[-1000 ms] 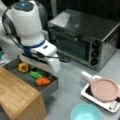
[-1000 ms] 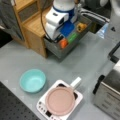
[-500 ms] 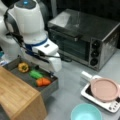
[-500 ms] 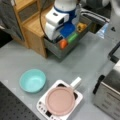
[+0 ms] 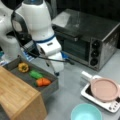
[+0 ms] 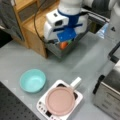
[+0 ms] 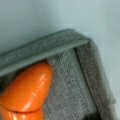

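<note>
Jaws: gripper [image 5: 58, 72] hangs over the right-hand corner of the grey felt tray [image 5: 51, 87], just beside the orange carrot [image 5: 43, 81]; the jaws are wide apart, and nothing shows held between them. Inside the tray, from the carrot toward a front view's left: a green vegetable [image 5: 35, 74], then a yellow pepper [image 5: 23, 67]; wrist view shows carrot [image 7: 27, 90] lying against the tray wall [image 7: 50, 45]. Beyond the tray on the worktop [image 5: 70, 92]: wooden block [image 5: 17, 95] touching it, toaster oven [image 5: 90, 37] behind, pink pan [image 5: 103, 89] on a white hob [image 5: 110, 105] and teal bowl [image 5: 86, 112] well apart.
</note>
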Controlling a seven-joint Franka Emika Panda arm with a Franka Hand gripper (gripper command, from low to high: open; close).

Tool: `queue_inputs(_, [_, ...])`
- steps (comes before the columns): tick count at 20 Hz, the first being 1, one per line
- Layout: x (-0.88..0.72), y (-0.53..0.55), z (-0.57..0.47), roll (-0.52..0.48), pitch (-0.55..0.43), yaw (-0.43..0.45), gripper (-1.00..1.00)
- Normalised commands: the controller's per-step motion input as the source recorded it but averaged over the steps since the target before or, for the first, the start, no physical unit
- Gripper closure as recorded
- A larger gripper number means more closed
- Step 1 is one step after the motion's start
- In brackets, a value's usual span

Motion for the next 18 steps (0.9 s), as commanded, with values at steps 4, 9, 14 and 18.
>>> queue_inputs(4, [0.43, 0.15, 0.16, 0.160, 0.060, -0.616, -1.00])
queue_inputs(9, [0.49, 0.16, 0.15, 0.115, 0.123, -0.667, -1.00])
queue_inputs(14, [0.48, 0.24, 0.26, 0.101, 0.396, -0.737, -1.00])
queue_inputs(18, [0.48, 0.24, 0.33, 0.192, 0.391, -0.547, -1.00])
